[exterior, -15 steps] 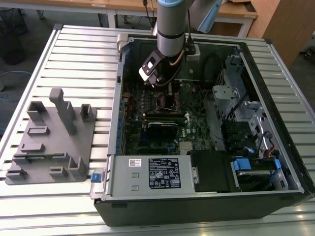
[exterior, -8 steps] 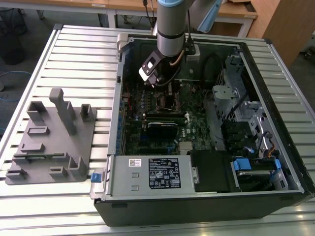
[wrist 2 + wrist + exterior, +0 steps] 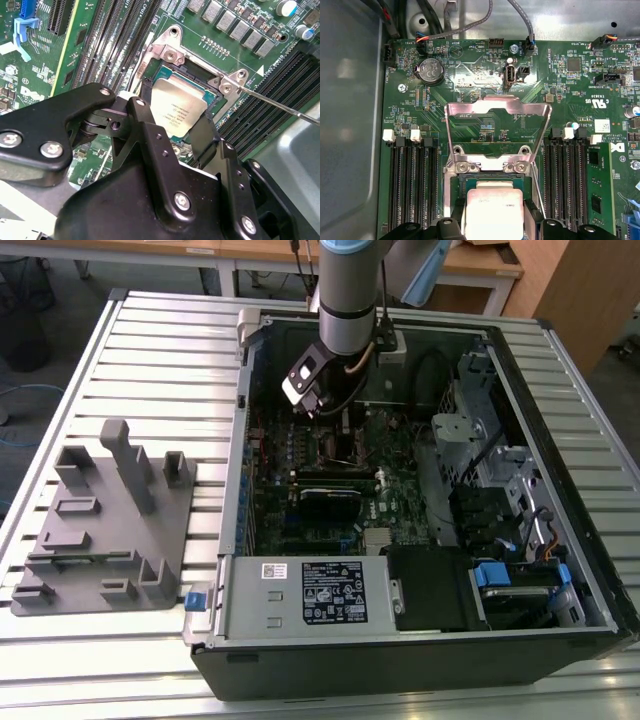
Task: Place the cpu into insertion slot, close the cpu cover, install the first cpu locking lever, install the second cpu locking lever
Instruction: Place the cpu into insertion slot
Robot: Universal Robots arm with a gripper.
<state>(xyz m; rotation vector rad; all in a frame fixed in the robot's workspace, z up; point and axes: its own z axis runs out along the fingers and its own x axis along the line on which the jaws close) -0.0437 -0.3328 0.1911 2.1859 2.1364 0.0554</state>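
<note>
Exterior view: the arm (image 3: 345, 300) reaches down into the open computer case (image 3: 230, 540), with the gripper (image 3: 318, 400) low over the motherboard (image 3: 400, 490) toward the case's far side. A grey fixture block (image 3: 110, 520) sits on the slatted table (image 3: 150, 350) at the exterior view's left, close beside the case. The power supply (image 3: 320, 595) with its white label lies along the near wall, and the drive bays (image 3: 510, 580) with blue tabs are at the exterior view's right. In both wrist views the gripper (image 3: 174, 117) (image 3: 492, 222) is closed to chip width on the cpu (image 3: 177, 110) (image 3: 492, 210), with one black finger (image 3: 147, 125) on each of two opposite edges and the pale metal top showing between them. The cpu is directly over the insertion slot (image 3: 192, 75) (image 3: 490, 176), and the dark socket frame shows past its free edge. Seated or just above: cannot tell. In the first wrist view the cpu cover (image 3: 495, 104) stands swung up off the socket, hinged at the socket's edge, and the board is visible through its cut-out. A thin locking lever rod (image 3: 280, 104) (image 3: 536, 182) runs out from a socket corner, just beside the memory slots (image 3: 115, 35) (image 3: 410, 185). Those long black slots flank the socket on both sides, close to the fingers. A coin cell (image 3: 431, 70) and cable connectors (image 3: 422, 42) lie beyond the raised cover, near the case wall.
</note>
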